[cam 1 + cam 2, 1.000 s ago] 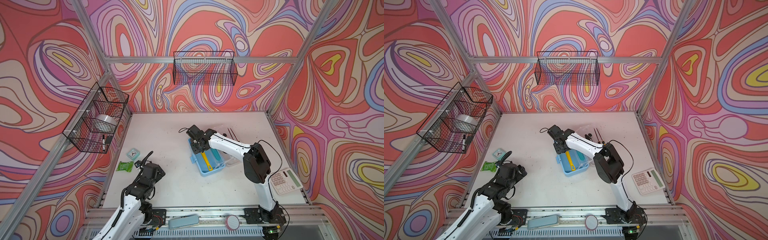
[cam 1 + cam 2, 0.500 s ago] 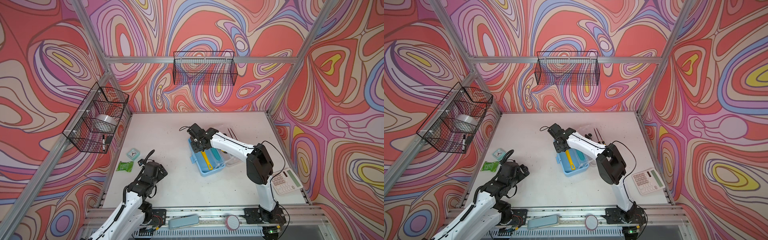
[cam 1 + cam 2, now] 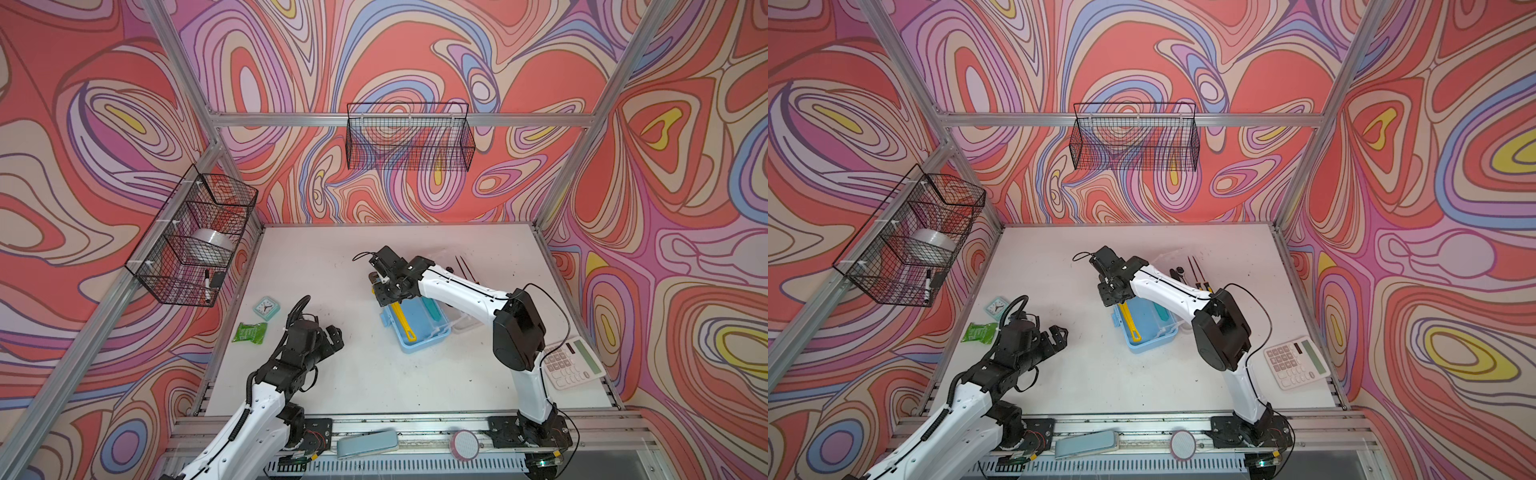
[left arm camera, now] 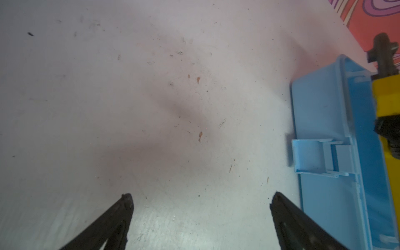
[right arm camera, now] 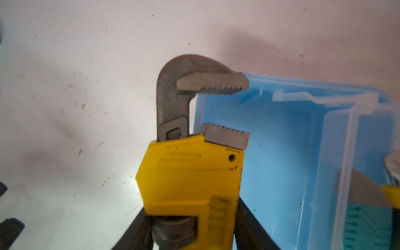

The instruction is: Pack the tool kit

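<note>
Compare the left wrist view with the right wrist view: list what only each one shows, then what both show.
Only the left wrist view: the box's latch tab.

Only the right wrist view: the right gripper's fingers closed on the wrench's yellow body, the toothed steel jaws of the wrench, and a teal tool behind a clear divider in the box.

Both: the left gripper's fingertips, the light blue box and the yellow wrench at its end.
</note>
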Controlling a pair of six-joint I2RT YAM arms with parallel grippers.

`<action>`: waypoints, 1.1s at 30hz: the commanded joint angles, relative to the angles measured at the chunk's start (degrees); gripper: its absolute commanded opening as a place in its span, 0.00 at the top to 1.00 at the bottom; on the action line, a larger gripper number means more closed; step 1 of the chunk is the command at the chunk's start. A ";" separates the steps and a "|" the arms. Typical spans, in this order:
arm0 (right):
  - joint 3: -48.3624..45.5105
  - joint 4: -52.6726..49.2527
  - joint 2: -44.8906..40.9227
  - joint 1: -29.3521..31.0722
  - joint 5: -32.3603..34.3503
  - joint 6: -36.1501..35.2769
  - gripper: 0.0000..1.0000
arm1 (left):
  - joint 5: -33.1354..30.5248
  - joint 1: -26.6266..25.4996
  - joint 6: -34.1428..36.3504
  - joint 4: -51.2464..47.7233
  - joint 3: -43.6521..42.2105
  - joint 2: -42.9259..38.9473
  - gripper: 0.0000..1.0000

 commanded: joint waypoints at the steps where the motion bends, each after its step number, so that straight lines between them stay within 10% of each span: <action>1: 3.38 5.62 -5.46 0.06 -0.67 0.90 1.00 | 5.01 0.45 2.47 4.40 -0.72 -0.37 0.02; 23: -9.82 33.93 -10.03 -2.74 -25.01 11.90 1.00 | 20.94 0.36 -1.24 18.94 -7.12 -12.44 0.11; 33: -13.55 49.49 -9.92 -3.81 -34.28 20.66 1.00 | 27.97 0.36 -3.56 34.11 -7.54 -4.07 0.14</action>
